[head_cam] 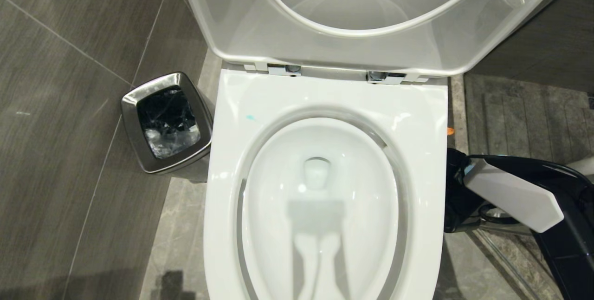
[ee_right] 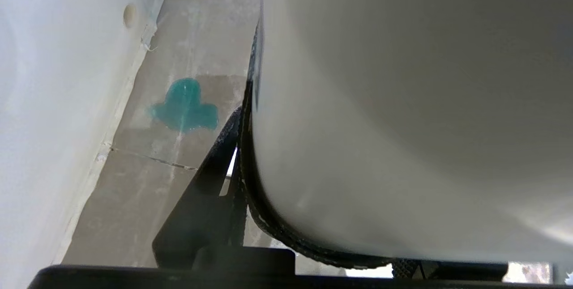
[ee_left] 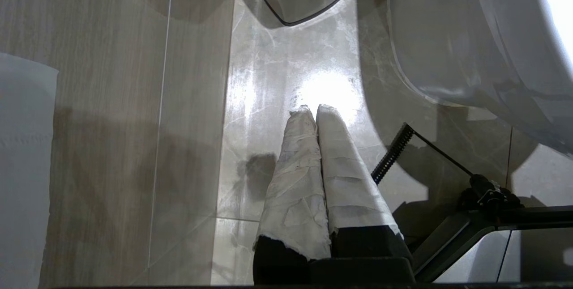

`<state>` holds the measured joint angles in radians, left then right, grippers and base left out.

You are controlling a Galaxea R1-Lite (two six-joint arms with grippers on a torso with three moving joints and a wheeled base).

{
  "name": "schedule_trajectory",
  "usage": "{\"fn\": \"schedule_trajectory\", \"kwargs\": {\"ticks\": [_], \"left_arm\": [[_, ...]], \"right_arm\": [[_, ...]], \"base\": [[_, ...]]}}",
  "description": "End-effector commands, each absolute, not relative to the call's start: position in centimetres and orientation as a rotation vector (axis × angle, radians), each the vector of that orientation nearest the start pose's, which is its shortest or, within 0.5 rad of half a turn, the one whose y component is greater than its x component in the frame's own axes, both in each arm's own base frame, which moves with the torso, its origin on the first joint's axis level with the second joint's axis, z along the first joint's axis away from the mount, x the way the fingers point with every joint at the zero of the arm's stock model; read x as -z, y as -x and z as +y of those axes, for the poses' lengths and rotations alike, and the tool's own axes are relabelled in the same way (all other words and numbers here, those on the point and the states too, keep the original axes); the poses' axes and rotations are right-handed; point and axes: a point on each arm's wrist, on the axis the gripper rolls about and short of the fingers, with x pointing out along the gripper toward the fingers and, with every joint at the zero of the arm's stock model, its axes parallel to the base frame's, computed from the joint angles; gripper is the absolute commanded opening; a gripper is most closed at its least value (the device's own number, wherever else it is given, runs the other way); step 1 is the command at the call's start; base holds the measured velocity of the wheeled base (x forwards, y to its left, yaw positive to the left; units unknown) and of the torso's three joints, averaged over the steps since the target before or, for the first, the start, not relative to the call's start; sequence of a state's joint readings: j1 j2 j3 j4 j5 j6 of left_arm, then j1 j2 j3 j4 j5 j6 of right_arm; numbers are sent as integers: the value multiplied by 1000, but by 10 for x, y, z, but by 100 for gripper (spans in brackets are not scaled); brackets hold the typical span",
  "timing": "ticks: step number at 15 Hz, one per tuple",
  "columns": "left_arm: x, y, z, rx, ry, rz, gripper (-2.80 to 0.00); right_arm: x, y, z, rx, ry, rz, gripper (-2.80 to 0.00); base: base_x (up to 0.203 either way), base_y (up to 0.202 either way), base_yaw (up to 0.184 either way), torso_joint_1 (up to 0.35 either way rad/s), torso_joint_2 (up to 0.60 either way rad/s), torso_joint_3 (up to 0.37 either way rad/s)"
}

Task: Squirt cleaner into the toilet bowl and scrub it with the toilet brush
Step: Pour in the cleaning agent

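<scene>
Overhead: toilet bowl [head_cam: 325, 100] open, seat and lid up, one teal spot of cleaner [head_cam: 250, 117] on the rim, no toilet brush in sight, right gripper [head_cam: 457, 198] low beside the bowl's right flank

At the left wrist: left gripper [ee_left: 313, 109] pressed together, idle above the floor

At the right wrist: teal puddle [ee_right: 184, 108] on the floor, white rounded body [ee_right: 403, 101] hard against the claw; clamped or spread, cannot tell

Probably a fetching step; next, lifting clear of the bowl's side and carrying over the basin

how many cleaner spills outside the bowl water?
2. One small teal spot of cleaner on the toilet bowl rim's back left; one teal puddle on the floor beside the toilet base, seen in the right wrist view. More may be hidden.
</scene>
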<state>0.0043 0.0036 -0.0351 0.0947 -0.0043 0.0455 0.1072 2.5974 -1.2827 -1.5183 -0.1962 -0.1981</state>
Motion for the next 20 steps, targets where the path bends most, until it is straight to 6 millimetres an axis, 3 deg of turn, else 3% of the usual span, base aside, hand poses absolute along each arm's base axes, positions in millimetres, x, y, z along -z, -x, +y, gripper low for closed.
{"fn": "schedule_trajectory", "kwargs": {"ticks": [1, 13, 20], "left_arm": [[-76, 26, 0, 1, -46, 63, -280], [-76, 26, 0, 1, -46, 63, -280], [-76, 26, 0, 1, -46, 63, -280]], "right_arm": [[-37, -467, 47, 117, 163, -210, -280], [-82, -423, 58, 94, 157, -192, -280], [-117, -366, 53, 98, 167, -157, -280]], "base": [[0, 0, 0, 0, 0, 0], [0, 0, 0, 0, 0, 0], [0, 0, 0, 0, 0, 0]]}}
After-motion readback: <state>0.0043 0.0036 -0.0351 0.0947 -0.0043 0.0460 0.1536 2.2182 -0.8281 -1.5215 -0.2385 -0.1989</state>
